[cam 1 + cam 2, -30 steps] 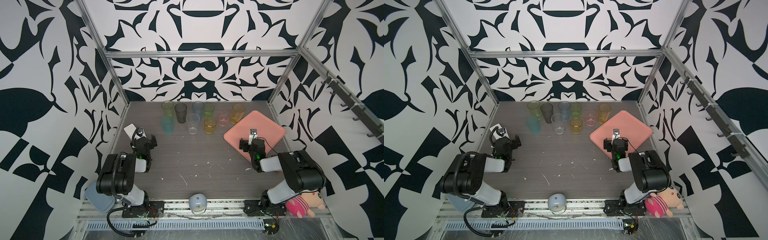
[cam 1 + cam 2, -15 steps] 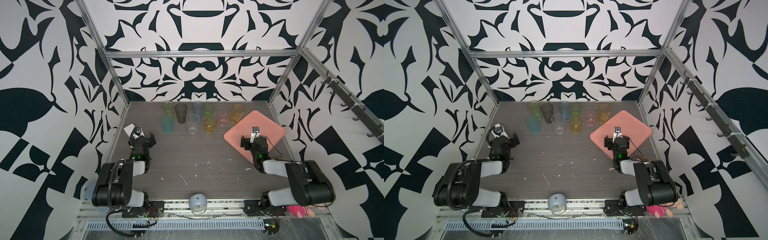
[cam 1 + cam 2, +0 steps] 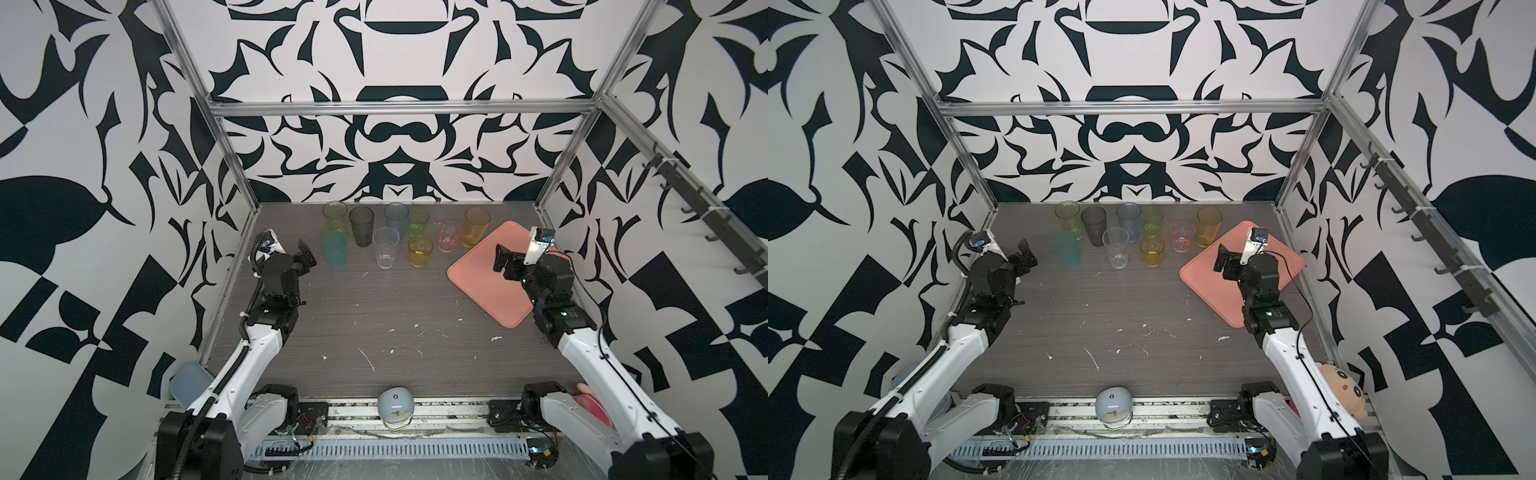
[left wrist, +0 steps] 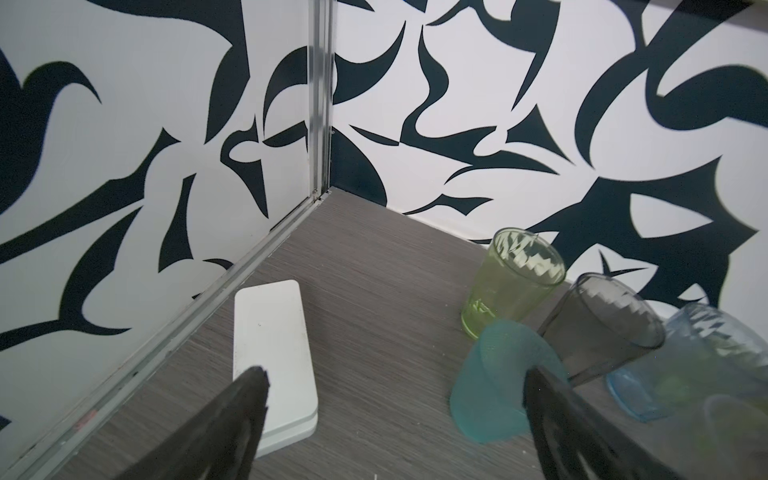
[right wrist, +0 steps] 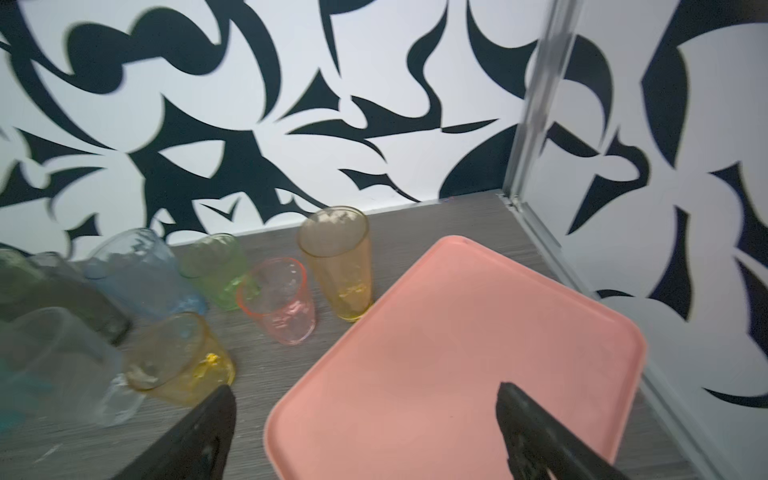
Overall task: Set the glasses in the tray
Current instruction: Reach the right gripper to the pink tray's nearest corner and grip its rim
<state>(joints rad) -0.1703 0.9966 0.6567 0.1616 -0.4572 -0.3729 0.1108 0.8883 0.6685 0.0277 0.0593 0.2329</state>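
Standing upright in a loose cluster along the far edge of the bench, the glasses are all still outside the tray, which lies flat at the far right. The tall amber glass stands just beside the tray's far-left edge. Left jaws gape wide and hold nothing, poised just left of the teal glass, the nearest of the cluster on that side. Right jaws, likewise spread wide and empty, hang over the tray's left part.
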